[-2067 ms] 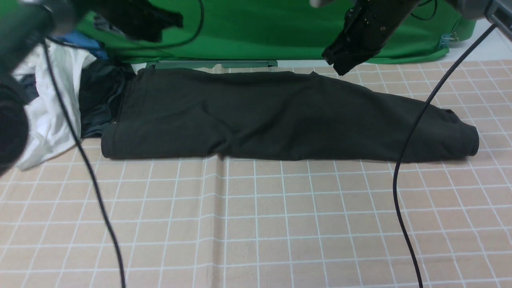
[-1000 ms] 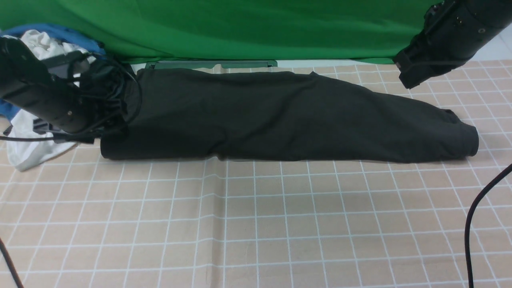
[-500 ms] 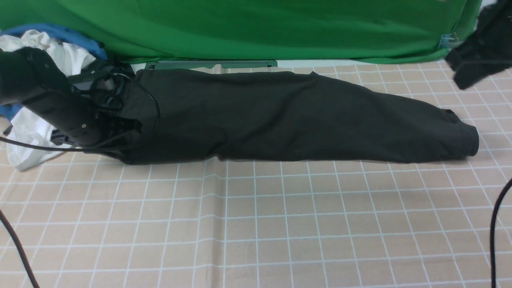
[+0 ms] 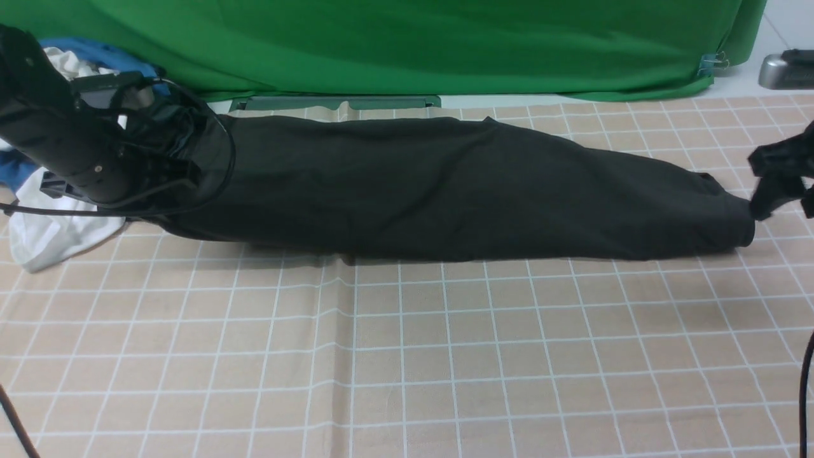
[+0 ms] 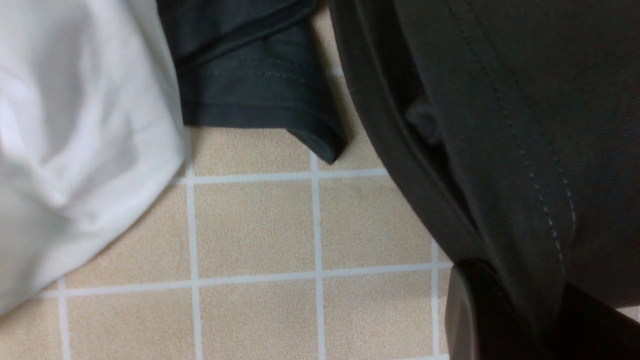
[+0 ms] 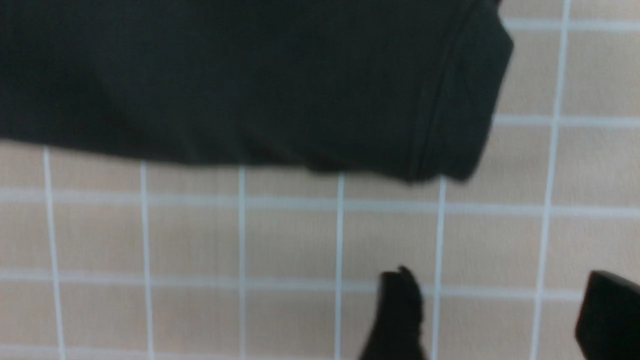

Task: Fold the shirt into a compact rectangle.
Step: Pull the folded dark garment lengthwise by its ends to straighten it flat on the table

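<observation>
Front view: table under a beige tablecloth (image 4: 407, 356) with a white grid and a lengthwise crease left of centre. A green backdrop (image 4: 407, 44) hangs behind it, with a flat green piece (image 4: 334, 102) at its foot. A metal part of the right arm shows far right. The shirt (image 4: 445, 191) lies across the far half as a long dark band, left to right. Its left end is lifted off the cloth into the left gripper (image 4: 178, 181). The right gripper (image 4: 772, 181) sits low, just beside the shirt's right end. A pile sits far left behind the left arm: white garment (image 4: 44, 232) and blue cloth (image 4: 95, 51). A black cable (image 4: 806, 388) runs along the right edge.

Left wrist view: the left gripper (image 5: 530, 320) has its jaws closed on the shirt (image 5: 500, 125), pinching the ribbed hem, which runs up taut from the fingers. Beside it on the tablecloth (image 5: 250, 225) is a dark grey garment (image 5: 260, 85), its hem corner close to the shirt; can't tell if they touch. The white garment (image 5: 75, 140) lies against that one.

Right wrist view: blurred. The right gripper (image 6: 502, 320) has its jaws spread wide with nothing between them but tablecloth (image 6: 200, 240). The shirt's (image 6: 250, 75) ribbed end lies flat, apart from the fingers (image 6: 400, 310).
</observation>
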You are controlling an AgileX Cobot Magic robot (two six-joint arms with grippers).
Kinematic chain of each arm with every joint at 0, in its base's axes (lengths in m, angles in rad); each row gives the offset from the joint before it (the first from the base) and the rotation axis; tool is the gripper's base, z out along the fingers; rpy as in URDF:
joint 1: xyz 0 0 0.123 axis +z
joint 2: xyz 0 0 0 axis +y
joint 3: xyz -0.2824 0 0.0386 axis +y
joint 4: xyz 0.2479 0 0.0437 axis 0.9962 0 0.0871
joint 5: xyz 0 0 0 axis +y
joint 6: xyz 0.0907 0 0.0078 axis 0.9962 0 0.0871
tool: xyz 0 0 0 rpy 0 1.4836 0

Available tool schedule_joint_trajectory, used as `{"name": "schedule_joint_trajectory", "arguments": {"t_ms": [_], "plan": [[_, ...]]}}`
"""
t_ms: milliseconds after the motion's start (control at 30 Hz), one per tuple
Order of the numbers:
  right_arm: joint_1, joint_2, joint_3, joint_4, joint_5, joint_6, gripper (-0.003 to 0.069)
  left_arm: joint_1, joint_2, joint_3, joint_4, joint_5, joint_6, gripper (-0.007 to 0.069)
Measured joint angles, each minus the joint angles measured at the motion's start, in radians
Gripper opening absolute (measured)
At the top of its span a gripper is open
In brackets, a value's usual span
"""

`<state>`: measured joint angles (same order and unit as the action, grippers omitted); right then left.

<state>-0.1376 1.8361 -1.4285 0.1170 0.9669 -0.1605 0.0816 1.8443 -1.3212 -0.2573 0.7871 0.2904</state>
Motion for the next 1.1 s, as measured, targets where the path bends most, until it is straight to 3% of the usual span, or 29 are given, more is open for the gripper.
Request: {"name": "schedule_joint_trajectory", "arguments": {"t_ms": [100, 267, 367, 400, 433, 500, 833, 1100], "plan": [[0.000, 0.069, 0.000, 0.009, -0.085, 0.001, 0.0575, 0.000, 0.000, 0.000, 0.001, 0.000, 0.000, 0.0036], [0.000, 0.151, 0.000, 0.054, -0.164, -0.006, 0.0547, 0.000, 0.000, 0.000, 0.000, 0.000, 0.000, 0.0036], [0.000, 0.194, 0.000, 0.108, -0.175, -0.055, 0.0395, 0.000, 0.000, 0.000, -0.029, -0.001, 0.000, 0.0036], [0.000, 0.197, 0.000, 0.113, -0.175, -0.085, 0.0233, 0.001, 0.000, -0.004, -0.039, 0.008, 0.000, 0.0036], [0.000, 0.197, 0.000, 0.115, -0.174, -0.098, 0.0165, 0.002, -0.002, -0.013, -0.043, 0.022, 0.000, 0.0036], [0.000, 0.185, 0.000, 0.110, -0.164, -0.114, 0.0084, 0.004, -0.015, -0.034, -0.046, 0.057, -0.005, 0.0036], [0.000, -0.054, 0.024, 0.003, 0.097, -0.091, 0.0064, 0.006, -0.208, 0.011, 0.065, 0.255, -0.170, 0.0036], [0.000, -0.206, 0.296, -0.014, 0.209, -0.056, 0.0063, 0.006, -0.419, 0.344, 0.166, 0.312, -0.263, 0.0036]]}}
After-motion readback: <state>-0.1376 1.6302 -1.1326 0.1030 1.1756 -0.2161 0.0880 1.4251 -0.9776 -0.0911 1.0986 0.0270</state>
